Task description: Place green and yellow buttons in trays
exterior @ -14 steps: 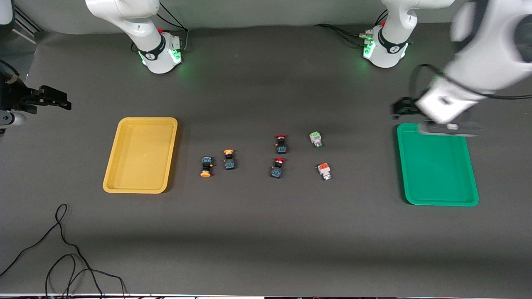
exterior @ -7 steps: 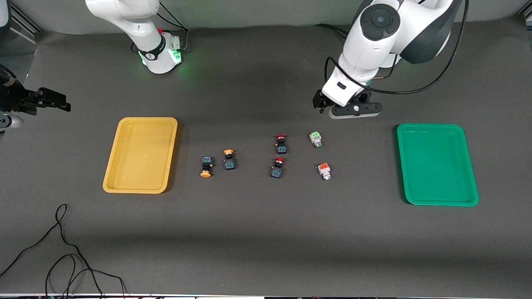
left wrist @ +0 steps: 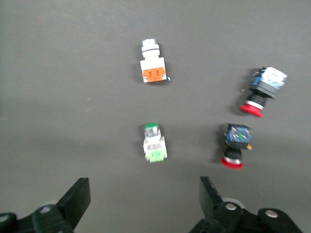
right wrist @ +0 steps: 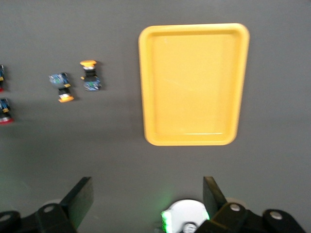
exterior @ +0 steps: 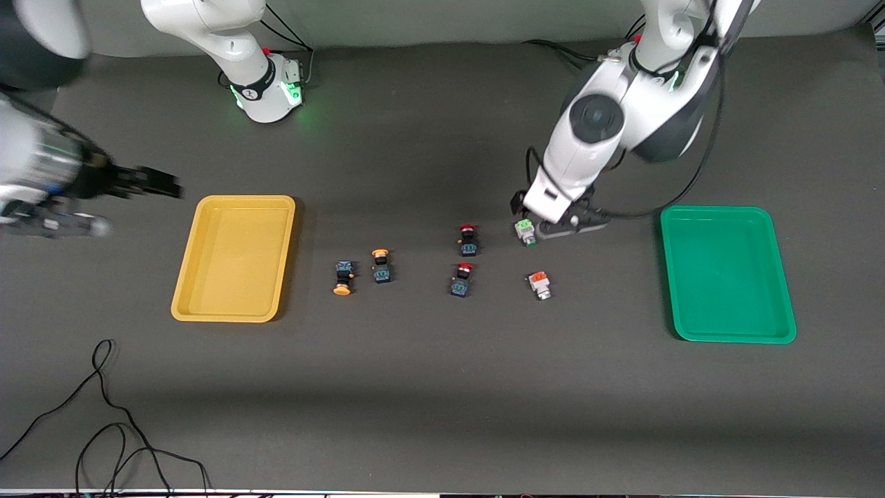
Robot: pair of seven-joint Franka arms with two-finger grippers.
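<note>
Two yellow-capped buttons [exterior: 343, 277] [exterior: 380, 265] lie beside the yellow tray [exterior: 235, 202]. A whitish button with a green block [exterior: 526, 232] and one with an orange block [exterior: 539, 284] lie toward the green tray [exterior: 726, 214]. My left gripper [exterior: 553, 225] hangs open over the mat right beside the green-block button [left wrist: 154, 145], its fingers [left wrist: 77, 199] empty. My right gripper [exterior: 148, 183] is open and empty [right wrist: 146, 196] in the air at the right arm's end of the table, beside the yellow tray [right wrist: 193, 29]. The yellow-capped buttons [right wrist: 90, 75] [right wrist: 61, 86] also show in the right wrist view.
Two red-capped buttons [exterior: 468, 238] [exterior: 461, 279] lie between the yellow-capped pair and the whitish pair. Loose black cables [exterior: 104, 415] curl on the mat near the front camera at the right arm's end. Both arm bases [exterior: 266, 90] [exterior: 643, 83] stand along the table's back edge.
The left arm swung from over the green tray to beside the green-block button and came lower. The right arm moved in toward the yellow tray. Both grippers stayed open.
</note>
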